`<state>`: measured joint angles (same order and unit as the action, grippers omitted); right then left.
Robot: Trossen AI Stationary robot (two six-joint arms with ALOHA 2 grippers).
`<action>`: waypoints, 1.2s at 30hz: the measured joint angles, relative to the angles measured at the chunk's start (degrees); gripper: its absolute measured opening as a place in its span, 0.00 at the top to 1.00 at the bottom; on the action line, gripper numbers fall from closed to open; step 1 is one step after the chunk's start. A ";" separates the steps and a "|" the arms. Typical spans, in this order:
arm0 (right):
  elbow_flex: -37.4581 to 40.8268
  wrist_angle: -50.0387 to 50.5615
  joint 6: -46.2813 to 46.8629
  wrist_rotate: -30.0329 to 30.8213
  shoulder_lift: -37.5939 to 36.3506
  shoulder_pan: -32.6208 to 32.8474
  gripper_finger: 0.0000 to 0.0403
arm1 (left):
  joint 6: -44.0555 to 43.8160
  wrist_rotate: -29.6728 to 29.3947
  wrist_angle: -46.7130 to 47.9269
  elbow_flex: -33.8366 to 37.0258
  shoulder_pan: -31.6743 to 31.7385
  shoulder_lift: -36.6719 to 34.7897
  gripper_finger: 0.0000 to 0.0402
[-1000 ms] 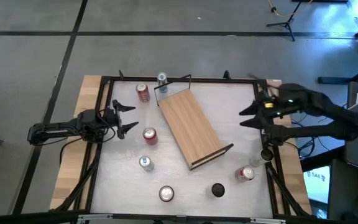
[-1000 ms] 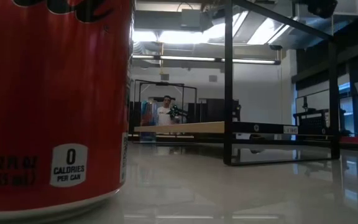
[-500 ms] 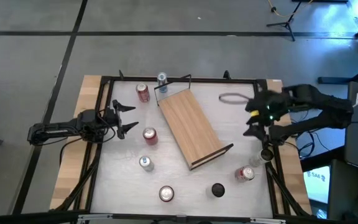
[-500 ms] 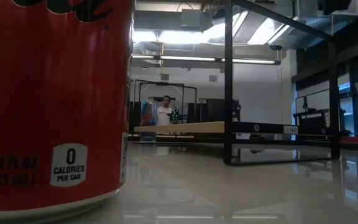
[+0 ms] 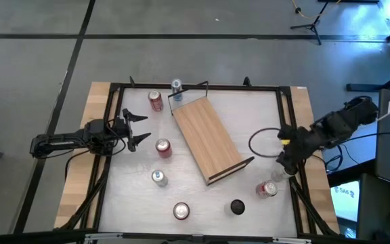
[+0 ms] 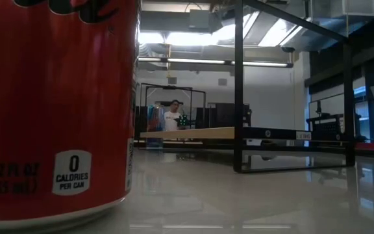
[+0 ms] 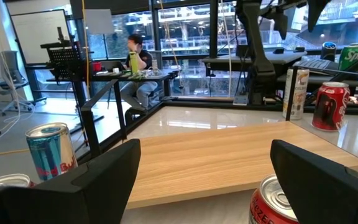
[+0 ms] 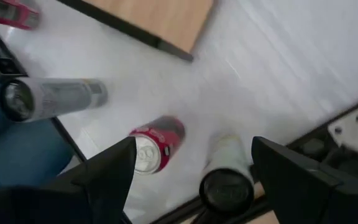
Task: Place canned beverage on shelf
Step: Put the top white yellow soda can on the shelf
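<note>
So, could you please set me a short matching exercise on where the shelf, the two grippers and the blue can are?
Things:
1. shelf
2. left gripper
3. right gripper
4. blue can

Places:
A. by the right edge of the table, open, with a red can near it
B. standing at the far edge, by the shelf's end
C. on the left side, open, pointing toward the shelf
D. lying diagonally in the middle

Pairs: 1-D, 2-C, 3-A, 4-B
</note>
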<state>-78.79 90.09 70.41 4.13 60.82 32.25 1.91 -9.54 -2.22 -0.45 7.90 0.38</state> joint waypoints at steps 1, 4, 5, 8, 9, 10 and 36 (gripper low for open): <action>0.82 -0.15 2.04 0.02 0.00 1.27 0.22 | 0.00 0.00 0.00 0.00 0.00 0.00 0.13; 3.72 -0.14 7.38 -0.04 0.07 4.70 0.22 | 0.00 0.00 0.00 0.00 0.02 0.00 0.13; 4.76 -0.09 9.26 -0.04 0.05 5.69 0.22 | 0.00 0.00 -0.02 0.00 0.01 0.00 0.13; 7.82 -0.07 14.21 -0.30 0.04 7.98 0.22 | 0.01 0.00 0.00 0.00 0.02 0.00 0.13; 8.83 -0.05 15.92 -0.72 0.04 8.69 0.22 | 0.00 0.00 0.00 0.00 0.01 0.00 0.13; 9.72 -0.05 17.39 -1.35 0.04 9.34 0.22 | 0.00 0.00 0.02 0.00 0.01 0.00 0.13; 17.95 -1.93 28.49 -6.72 0.24 14.66 0.22 | 0.02 0.00 0.01 0.00 0.02 0.00 0.13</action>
<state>-60.84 88.16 98.91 -2.59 61.06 46.92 1.93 -9.54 -2.20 -0.45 7.92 0.38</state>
